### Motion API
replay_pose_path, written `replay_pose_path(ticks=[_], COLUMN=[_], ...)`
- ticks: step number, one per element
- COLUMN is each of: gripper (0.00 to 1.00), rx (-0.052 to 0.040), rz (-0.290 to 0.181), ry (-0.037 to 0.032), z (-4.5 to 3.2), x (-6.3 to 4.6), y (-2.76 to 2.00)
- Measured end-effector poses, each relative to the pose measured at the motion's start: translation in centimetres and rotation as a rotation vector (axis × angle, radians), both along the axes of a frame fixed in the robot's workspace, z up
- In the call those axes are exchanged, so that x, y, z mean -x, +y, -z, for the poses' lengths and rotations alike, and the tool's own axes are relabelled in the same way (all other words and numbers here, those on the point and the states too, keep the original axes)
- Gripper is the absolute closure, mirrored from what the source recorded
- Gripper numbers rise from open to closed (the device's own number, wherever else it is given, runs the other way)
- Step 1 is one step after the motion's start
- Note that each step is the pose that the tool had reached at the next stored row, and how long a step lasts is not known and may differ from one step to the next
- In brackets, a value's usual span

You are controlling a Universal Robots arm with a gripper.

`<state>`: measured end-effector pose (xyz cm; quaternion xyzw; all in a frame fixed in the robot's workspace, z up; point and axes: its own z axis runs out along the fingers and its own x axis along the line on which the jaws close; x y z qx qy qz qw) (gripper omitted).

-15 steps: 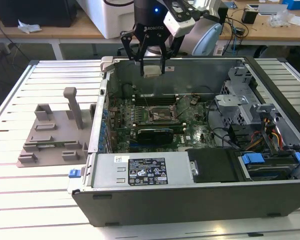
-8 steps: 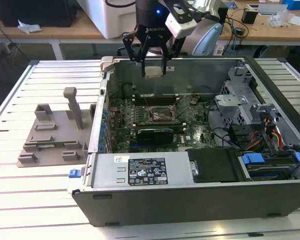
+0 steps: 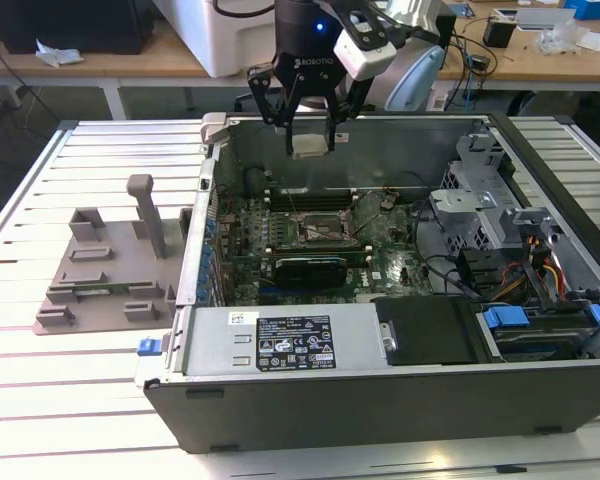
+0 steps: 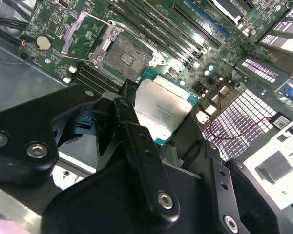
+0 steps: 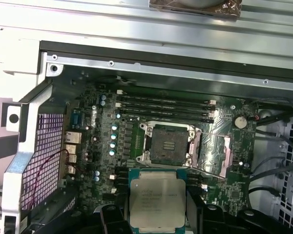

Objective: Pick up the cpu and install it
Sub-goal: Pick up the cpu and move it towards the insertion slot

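Cpu [image 3: 310,146] hangs clamped by its edges between the gripper's [image 3: 308,132] fingers, raised over the open case [image 3: 380,400] and apart from the socket [image 3: 327,228] on the board inside. Memory slots [image 5: 163,105] lie just beside the socket, and a dark card [image 3: 305,268], perhaps a graphics card, lies on its other side. Both wrist views show the socket's lid [image 5: 216,152] swung open. The exterior view adds a grey tray [image 3: 100,280] outside the case, well apart from the socket.
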<state>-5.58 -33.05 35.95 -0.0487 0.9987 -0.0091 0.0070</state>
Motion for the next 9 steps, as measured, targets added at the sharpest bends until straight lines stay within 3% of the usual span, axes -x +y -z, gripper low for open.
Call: replay_pose_path(ticks=[9], gripper=[0.45], rx=[0.0], rz=[0.0], ry=[0.0], z=[0.41], x=[-0.35], y=[0.03])
